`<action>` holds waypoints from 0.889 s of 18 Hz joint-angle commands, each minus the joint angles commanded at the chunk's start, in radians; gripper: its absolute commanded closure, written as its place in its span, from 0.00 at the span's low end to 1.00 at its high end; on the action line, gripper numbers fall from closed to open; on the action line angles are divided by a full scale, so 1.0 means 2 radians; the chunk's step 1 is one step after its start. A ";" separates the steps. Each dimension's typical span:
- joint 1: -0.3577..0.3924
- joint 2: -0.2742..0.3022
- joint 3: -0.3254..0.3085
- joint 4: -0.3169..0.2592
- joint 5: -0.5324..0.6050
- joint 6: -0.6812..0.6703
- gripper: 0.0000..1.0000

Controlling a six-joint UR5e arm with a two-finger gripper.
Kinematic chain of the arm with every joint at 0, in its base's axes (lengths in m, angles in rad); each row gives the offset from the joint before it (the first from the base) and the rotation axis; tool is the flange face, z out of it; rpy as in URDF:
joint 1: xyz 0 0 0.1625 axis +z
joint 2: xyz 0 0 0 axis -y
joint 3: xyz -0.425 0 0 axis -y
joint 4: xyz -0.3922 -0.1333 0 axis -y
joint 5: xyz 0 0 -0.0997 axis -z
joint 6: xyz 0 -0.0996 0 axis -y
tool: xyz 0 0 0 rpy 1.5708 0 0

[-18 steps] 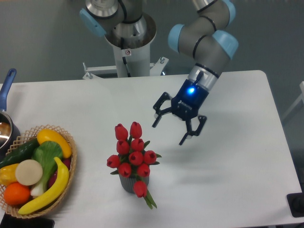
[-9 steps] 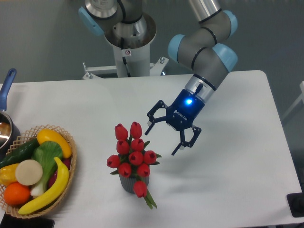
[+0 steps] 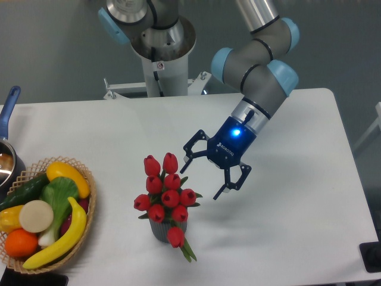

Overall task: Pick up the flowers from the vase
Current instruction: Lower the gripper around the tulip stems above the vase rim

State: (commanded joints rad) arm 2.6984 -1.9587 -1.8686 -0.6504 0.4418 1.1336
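While its two black fingers stand spread apart and empty, we find the end effector (image 3: 207, 170) just right of the bunch of red artificial tulips with green leaves (image 3: 166, 193). We see the bunch standing roughly upright in the small dark grey ribbed vase (image 3: 162, 231) on the white counter (image 3: 286, 226), so approach leftward across the stems. Since a second ago, the end effector has shifted left toward the blooms.

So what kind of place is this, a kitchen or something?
More likely a robot test lab than a kitchen: an arm with an open gripper over a plain white table, with staged props, artificial-looking flowers and a basket of fruit and vegetables.
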 joint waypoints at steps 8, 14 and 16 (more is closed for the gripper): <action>-0.031 -0.018 0.025 0.000 0.000 -0.002 0.00; -0.041 -0.018 0.028 0.000 0.000 -0.002 0.00; -0.045 -0.018 0.026 0.000 0.000 -0.002 0.00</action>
State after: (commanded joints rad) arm 2.6094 -1.9942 -1.8162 -0.6504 0.4418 1.1290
